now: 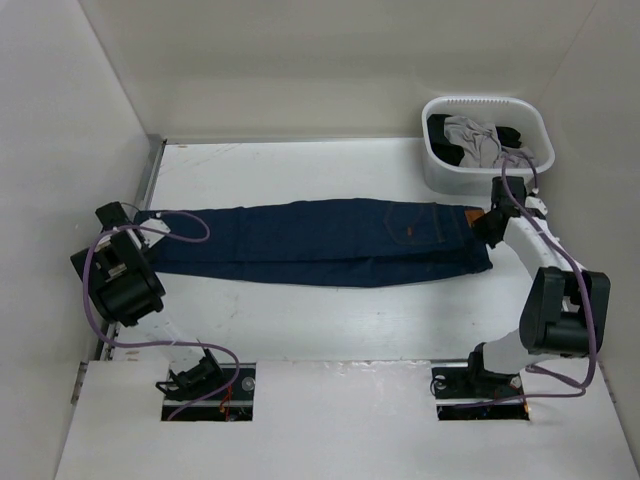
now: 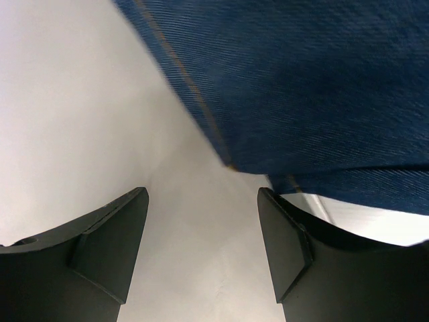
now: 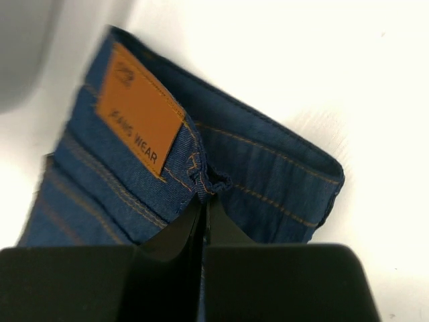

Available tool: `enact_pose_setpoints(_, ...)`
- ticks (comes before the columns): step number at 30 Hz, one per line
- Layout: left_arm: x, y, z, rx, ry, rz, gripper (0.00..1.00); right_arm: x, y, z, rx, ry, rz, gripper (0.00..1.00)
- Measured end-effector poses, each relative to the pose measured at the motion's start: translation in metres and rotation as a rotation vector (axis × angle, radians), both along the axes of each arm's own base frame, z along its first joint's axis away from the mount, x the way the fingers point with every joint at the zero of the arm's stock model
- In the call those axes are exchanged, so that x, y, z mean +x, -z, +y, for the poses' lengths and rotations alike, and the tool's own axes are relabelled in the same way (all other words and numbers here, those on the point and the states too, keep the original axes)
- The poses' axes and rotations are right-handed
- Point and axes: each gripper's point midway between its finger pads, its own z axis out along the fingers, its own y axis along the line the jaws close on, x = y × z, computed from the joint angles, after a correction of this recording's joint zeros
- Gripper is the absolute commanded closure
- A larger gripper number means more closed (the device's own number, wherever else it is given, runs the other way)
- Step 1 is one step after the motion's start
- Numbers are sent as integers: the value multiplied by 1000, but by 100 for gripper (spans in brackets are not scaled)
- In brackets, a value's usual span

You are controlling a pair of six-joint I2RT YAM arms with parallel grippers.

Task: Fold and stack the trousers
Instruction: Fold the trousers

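Trousers [image 1: 320,243] are lying flat across the middle of the desk [image 1: 300,330], legs running left and apparently laid one over the other, waistband at the right end just short of the basket [image 1: 432,172]. Right hand [image 3: 205,211] is sitting at that waistband end, fingers shut tight and pinching the denim edge just beside the tan patch [image 3: 137,111]. A fold of cloth is bunching at the fingertips, so it is holding the trousers, not just touching them. Left hand [image 2: 202,196] is hanging at the hem end, fingers spread wide with only bare desk between them and the hem just ahead. It is gripping nothing. Reading the setup, each hand is taking one end so the long garment can be lifted and doubled end to end without dragging. The right grip is made and the left one is not yet, so the fold is probably only starting. The basket is sitting at the far right corner, holding a grey garment [image 1: 475,140] and a black garment [image 1: 507,133] crumpled together, both well apart from the job in hand. No stack of folded clothes is showing anywhere on the desk.
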Motion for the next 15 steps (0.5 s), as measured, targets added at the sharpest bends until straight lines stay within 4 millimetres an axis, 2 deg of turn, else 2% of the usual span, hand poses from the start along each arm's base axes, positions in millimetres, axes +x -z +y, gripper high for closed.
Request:
enact_pose_setpoints(4,-9,12,-12,-32,45,27,37,-3,-18,-12,-34,2,-38,100)
enact_pose_setpoints(10,-3,11,-27,-68,109,-8,51,-11,-19,-35,-77,17,-8,100)
enact_pose_setpoints(15,7,5,-39,-71,153,-33,50,-6,-27,-37,-102,-11,-17,100)
